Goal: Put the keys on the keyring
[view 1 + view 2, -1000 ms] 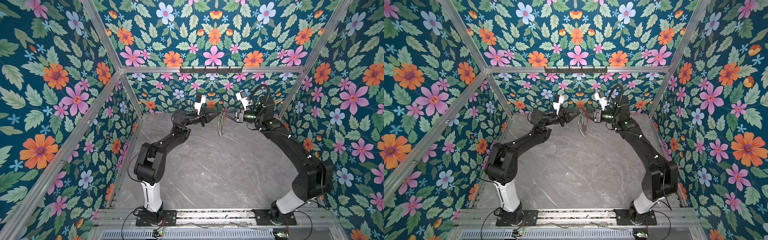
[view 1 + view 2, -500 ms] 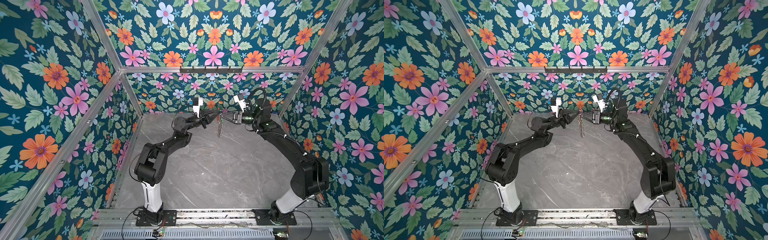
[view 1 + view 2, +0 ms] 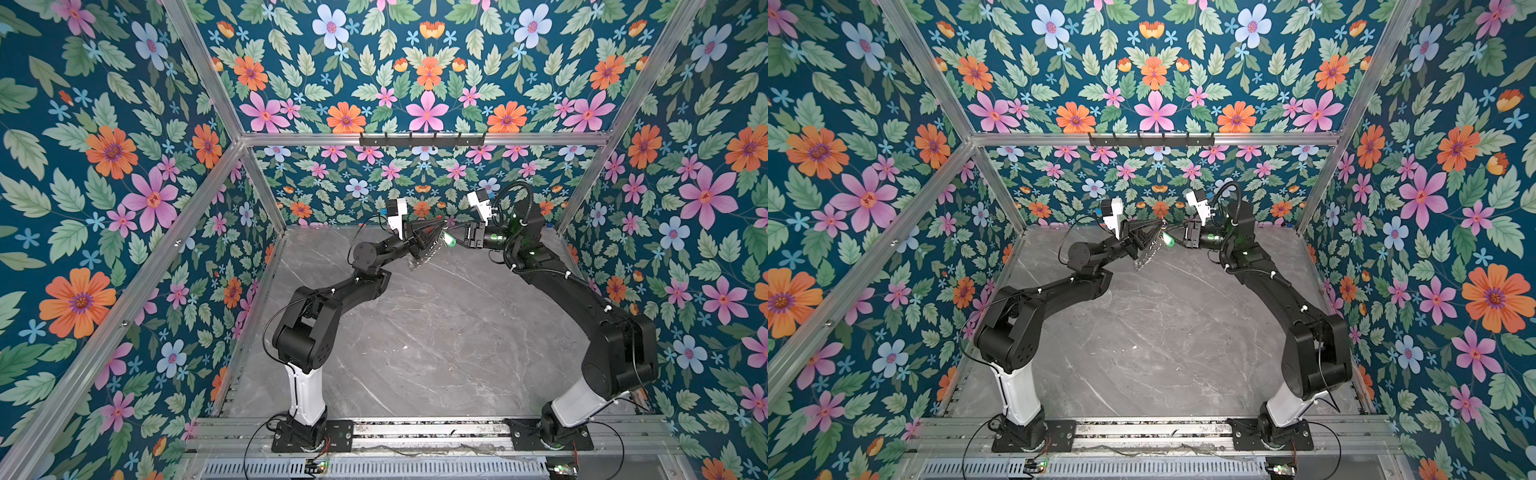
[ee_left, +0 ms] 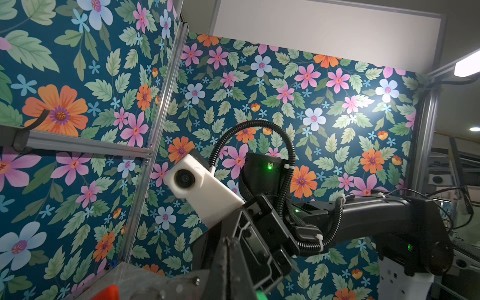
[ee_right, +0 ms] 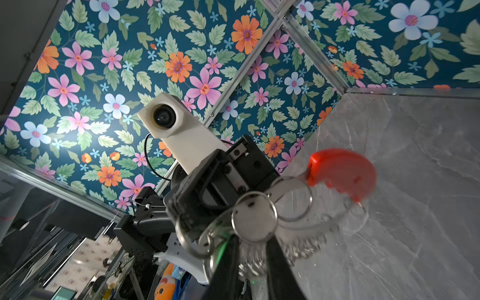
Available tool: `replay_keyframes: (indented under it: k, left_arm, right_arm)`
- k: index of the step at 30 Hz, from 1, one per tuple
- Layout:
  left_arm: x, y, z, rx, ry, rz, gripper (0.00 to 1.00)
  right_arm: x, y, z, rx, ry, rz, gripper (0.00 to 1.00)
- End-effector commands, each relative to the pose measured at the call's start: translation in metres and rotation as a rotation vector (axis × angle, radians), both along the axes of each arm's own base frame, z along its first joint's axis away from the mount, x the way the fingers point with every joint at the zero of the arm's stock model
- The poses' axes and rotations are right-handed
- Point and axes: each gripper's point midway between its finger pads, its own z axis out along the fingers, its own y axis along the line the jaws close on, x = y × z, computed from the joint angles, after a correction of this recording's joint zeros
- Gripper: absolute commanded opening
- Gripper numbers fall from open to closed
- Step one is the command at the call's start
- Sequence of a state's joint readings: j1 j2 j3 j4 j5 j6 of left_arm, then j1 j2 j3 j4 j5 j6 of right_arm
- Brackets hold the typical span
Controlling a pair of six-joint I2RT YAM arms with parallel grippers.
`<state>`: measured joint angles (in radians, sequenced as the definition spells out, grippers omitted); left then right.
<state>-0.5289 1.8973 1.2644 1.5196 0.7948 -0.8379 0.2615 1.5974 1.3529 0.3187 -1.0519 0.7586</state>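
Setting: grey marble table (image 3: 415, 332) inside flower-papered walls; both arms are lifted over its far end, claws tip to tip.
Left claw (image 3: 440, 227): closed tight on the keyring (image 3: 423, 254), which it holds clear of the table.
Keyring: hangs tilted under the left claw's tips in both top views, with the red arc (image 5: 342, 171) toward the top and silver loops (image 5: 254, 218) dangling along the lower rim.
Right claw (image 3: 462, 238): faces the left one, just beside the ring. Seen from its wrist camera, the two dark fingers (image 5: 284, 272) stand parted, and loops show through the gap.
Key (image 3: 449, 240): green head in the air between the two claws, close against the ring's upper edge; the shaft is too small to make out.
Unclear: whether the key sits on the ring or leans on a right finger.
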Motion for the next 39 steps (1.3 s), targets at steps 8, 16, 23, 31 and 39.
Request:
replay_keyframes:
  k: [8,16,23,31,39]
  left_arm:
    - [-0.009,0.009,0.012,-0.04,-0.058,-0.015,0.0]
    - [-0.009,0.007,0.014,-0.049,-0.051,-0.031,0.0]
    - [-0.01,0.004,0.014,-0.049,-0.046,-0.047,0.0]
    - [-0.01,0.003,0.015,-0.048,-0.047,-0.053,0.0]
    - [-0.006,-0.007,-0.004,0.057,-0.041,-0.057,0.0]
  right_arm:
    - [0.0,-0.032,0.004,-0.164,-0.088,-0.207,0.34]
    - [-0.009,-0.02,0.03,-0.122,-0.174,-0.149,0.35]
    - [-0.01,-0.001,0.037,-0.108,-0.199,-0.095,0.32]
    - [-0.01,0.003,0.037,-0.107,-0.199,-0.086,0.09]
    - [-0.009,-0.002,0.029,-0.199,-0.22,-0.11,0.0]
